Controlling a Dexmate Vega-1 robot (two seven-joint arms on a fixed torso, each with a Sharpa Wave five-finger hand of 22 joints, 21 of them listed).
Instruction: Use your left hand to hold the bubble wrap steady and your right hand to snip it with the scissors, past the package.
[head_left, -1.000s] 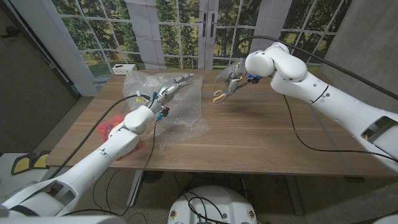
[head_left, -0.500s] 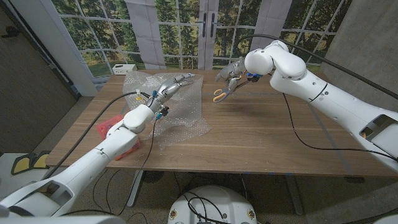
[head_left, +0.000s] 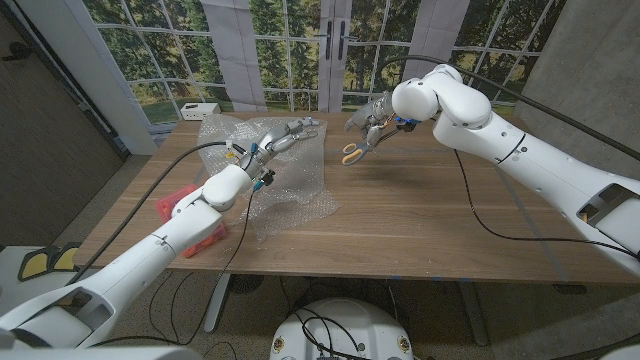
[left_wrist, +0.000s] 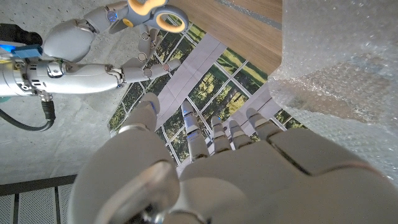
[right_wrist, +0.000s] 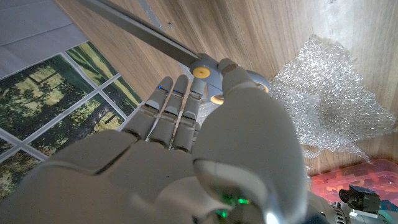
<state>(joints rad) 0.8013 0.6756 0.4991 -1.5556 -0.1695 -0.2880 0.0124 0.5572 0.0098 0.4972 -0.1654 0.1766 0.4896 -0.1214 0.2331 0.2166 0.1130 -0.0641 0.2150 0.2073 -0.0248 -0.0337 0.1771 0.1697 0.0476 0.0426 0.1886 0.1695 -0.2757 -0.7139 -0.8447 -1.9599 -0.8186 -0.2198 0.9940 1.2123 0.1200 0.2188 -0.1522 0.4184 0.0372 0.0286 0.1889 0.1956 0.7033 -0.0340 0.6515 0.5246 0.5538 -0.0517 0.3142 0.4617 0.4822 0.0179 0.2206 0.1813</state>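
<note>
Bubble wrap (head_left: 262, 170), upper left of centre, lies unsecured: left hand (head_left: 284, 136) hovers above it, fingers spread, grasping nothing. Right hand (head_left: 372, 125) grips scissors (head_left: 353, 151); cutting now risks dragging the sheet.

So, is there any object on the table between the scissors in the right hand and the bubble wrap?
Nothing visible. The right hand holds the scissors above bare wood, just beside the edge of the bubble wrap, where the left hand is.

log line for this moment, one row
left hand: over bubble wrap, open | right hand: holds scissors off the wrap | cut: not started
</note>
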